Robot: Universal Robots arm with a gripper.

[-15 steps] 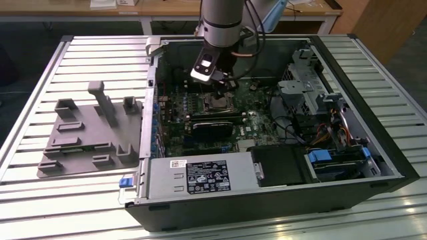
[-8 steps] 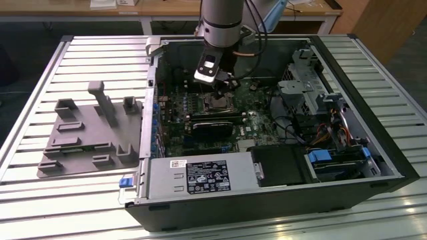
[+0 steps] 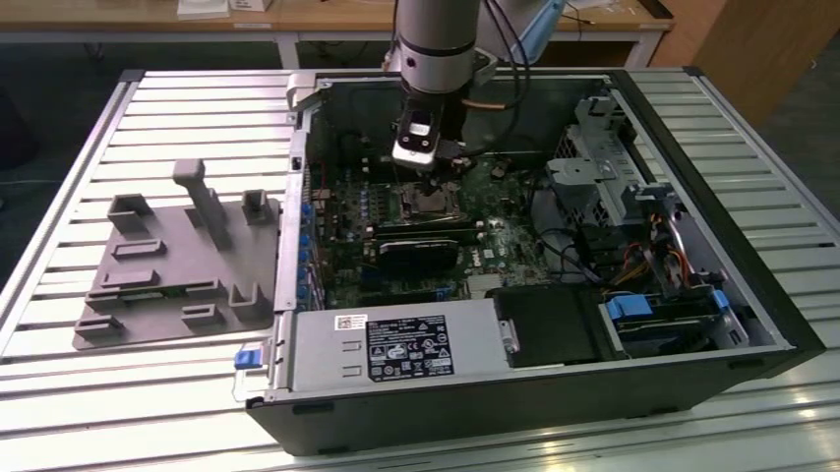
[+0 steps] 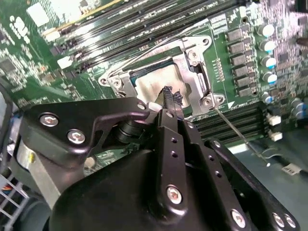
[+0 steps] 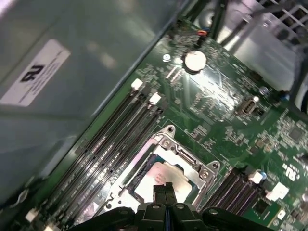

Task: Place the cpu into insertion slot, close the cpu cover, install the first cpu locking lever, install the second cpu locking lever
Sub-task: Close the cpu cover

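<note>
Black gripper, fingers pressed together on nothing, hovers just above the silver-grey square cpu. The cpu lies in the black insertion slot under the silvery frame-shaped cpu cover, between long black memory slots on the green circuit board. In the second wrist view, a thin wire lever juts past the cover's corner.

the arm is a smooth silver-grey cylinder with a darker band at its lower end. in the exterior view a thin dark cable loops at its 3 o'clock side, and a pale wrist block with a dark window sits at its 6 o'clock. the gripper is matte black, with flat angular link bars, a rounded housing, silver socket-head screws and a row of small holes along one bar. its pads look rough and black. a grey metal part beside the housing carries a yellow mark.
</note>
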